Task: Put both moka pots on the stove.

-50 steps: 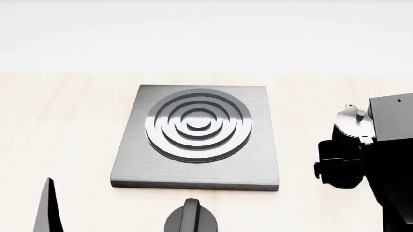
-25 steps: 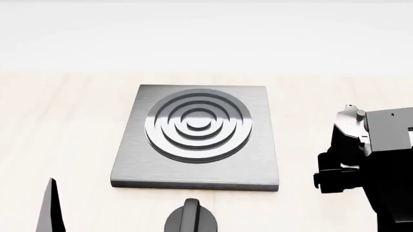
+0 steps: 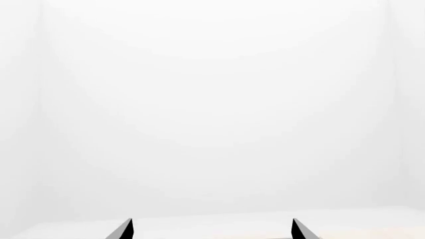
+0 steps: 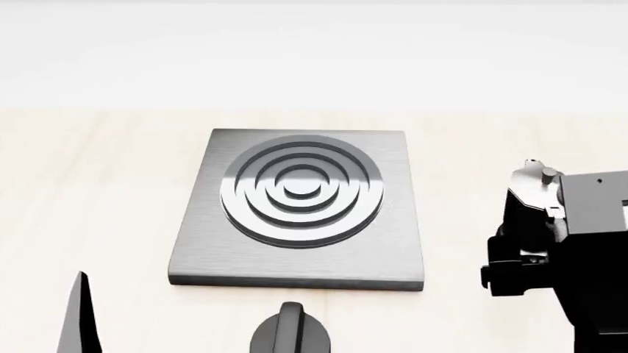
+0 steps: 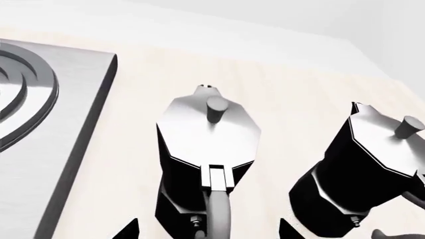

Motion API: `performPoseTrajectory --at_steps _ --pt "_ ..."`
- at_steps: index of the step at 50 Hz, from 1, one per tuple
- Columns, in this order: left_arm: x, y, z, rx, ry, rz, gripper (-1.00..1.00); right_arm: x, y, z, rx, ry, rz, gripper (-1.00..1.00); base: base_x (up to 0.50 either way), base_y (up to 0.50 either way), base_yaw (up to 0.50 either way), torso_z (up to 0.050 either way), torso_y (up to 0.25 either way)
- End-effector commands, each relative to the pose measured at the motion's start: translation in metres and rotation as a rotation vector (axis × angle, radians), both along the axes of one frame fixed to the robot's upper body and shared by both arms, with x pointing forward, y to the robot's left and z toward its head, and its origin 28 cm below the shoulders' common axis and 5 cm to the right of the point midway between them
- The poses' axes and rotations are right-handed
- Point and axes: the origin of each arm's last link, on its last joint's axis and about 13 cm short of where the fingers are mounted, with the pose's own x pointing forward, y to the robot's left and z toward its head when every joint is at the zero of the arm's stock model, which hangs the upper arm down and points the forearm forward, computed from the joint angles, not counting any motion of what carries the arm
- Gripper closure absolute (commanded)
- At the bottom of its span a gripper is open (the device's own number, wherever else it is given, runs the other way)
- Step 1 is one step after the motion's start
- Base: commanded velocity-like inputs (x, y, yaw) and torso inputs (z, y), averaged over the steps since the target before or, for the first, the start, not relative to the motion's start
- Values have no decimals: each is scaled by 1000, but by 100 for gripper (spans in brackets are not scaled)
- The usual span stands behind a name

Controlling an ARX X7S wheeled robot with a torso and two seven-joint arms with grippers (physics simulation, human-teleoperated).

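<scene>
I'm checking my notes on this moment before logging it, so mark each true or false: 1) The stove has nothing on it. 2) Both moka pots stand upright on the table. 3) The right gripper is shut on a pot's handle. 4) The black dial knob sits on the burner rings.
1) True: the stove is bare.
2) True: both moka pots stand upright on the table, beside the stove.
3) False: the right gripper is open, with the nearer pot's handle between its fingertips.
4) False: the dial knob sits on the table, off the stove's near edge.

Your pale wood bench [image 4: 98, 184] carries the stove [image 4: 393, 250] at its centre, the black dial knob [image 4: 290, 334] at six o'clock, and two moka pots [image 5: 206, 164] [image 5: 362, 174] at three o'clock.
</scene>
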Motion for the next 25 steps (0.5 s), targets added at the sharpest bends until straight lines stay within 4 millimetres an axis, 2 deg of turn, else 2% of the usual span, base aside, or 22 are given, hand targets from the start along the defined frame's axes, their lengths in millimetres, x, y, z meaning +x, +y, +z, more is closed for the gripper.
performPoseTrajectory --at_steps 1,10,11,25 --pt "0 0 0 0 0 0 -100 3 -1 -5 3 3 0 -100 0 0 0 0 0" --pt "0 0 0 1 1 1 -100 4 -1 -7 3 3 -6 -100 0 0 0 0 0" --pt "0 0 -1 2 2 0 -100 4 -1 -7 9 0 -11 100 0 0 0 0 0" --pt "1 1 -2 3 5 5 -100 2 -2 -10 9 1 -13 100 1 0 0 0 0"
